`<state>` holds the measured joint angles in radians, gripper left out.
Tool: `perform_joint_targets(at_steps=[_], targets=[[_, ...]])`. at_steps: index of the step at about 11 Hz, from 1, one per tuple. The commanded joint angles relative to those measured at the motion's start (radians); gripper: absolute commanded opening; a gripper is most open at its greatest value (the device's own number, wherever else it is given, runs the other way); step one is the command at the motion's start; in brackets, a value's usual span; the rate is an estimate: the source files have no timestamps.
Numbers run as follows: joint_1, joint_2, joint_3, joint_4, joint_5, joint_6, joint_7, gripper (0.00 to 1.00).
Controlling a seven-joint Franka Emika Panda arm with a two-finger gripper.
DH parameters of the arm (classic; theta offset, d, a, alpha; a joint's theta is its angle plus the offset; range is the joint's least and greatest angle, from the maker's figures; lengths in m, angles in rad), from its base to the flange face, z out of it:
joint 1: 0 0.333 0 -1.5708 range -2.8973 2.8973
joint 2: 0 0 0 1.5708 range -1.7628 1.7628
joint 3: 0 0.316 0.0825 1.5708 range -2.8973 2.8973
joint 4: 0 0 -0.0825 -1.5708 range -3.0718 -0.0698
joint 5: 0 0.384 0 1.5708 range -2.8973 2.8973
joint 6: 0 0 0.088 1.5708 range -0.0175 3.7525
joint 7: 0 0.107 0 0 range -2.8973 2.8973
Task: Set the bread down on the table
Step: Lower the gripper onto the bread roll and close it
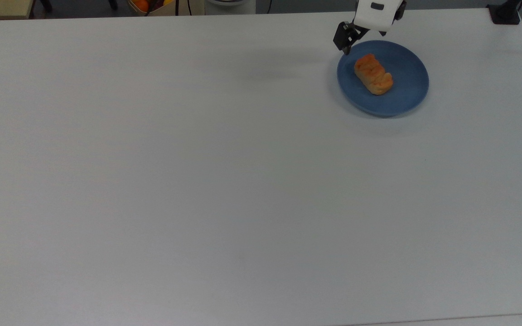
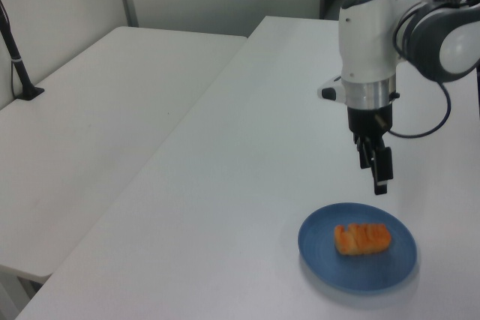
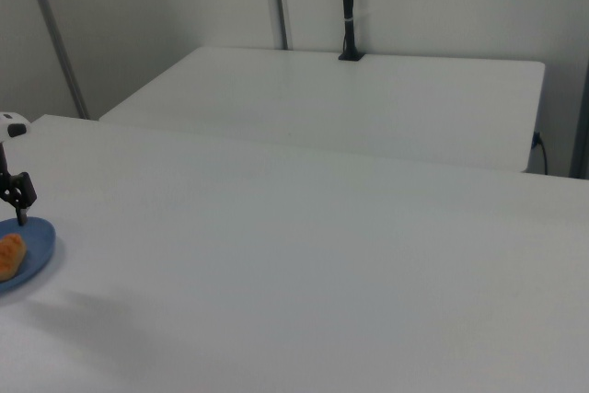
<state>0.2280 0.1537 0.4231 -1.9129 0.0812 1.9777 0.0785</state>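
Observation:
The bread, a small golden-orange roll, lies on a round blue plate near the top view's upper right. My gripper hangs above the plate's upper-left rim, just left of the bread, open and holding nothing. In the left view the gripper points down, a little above and behind the plate and the bread. At the right view's left edge the gripper is over the plate, and the bread is cut by the frame. The white table spreads wide below.
A black clamp base sits at the table's corner in the top view's upper right. A box with orange fruit stands beyond the far edge. A second white table with a black pole adjoins on the left view's left.

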Motion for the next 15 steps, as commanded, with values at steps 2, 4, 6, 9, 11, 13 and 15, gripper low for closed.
perform_joint_targets(at_steps=[2,4,6,9,11,13,15], targets=[[0.059,0.053,0.0,-0.051,-0.034,0.167,0.115,1.0],[0.093,0.091,0.0,-0.048,-0.102,0.184,0.164,1.0],[0.106,0.124,0.0,-0.051,-0.144,0.23,0.216,1.0],[0.106,0.151,0.0,-0.052,-0.189,0.263,0.216,1.0],[0.108,0.159,0.0,-0.064,-0.192,0.27,0.215,0.96],[0.109,0.173,0.0,-0.064,-0.192,0.27,0.211,0.83],[0.113,0.175,0.002,-0.072,-0.193,0.268,0.208,0.59]])
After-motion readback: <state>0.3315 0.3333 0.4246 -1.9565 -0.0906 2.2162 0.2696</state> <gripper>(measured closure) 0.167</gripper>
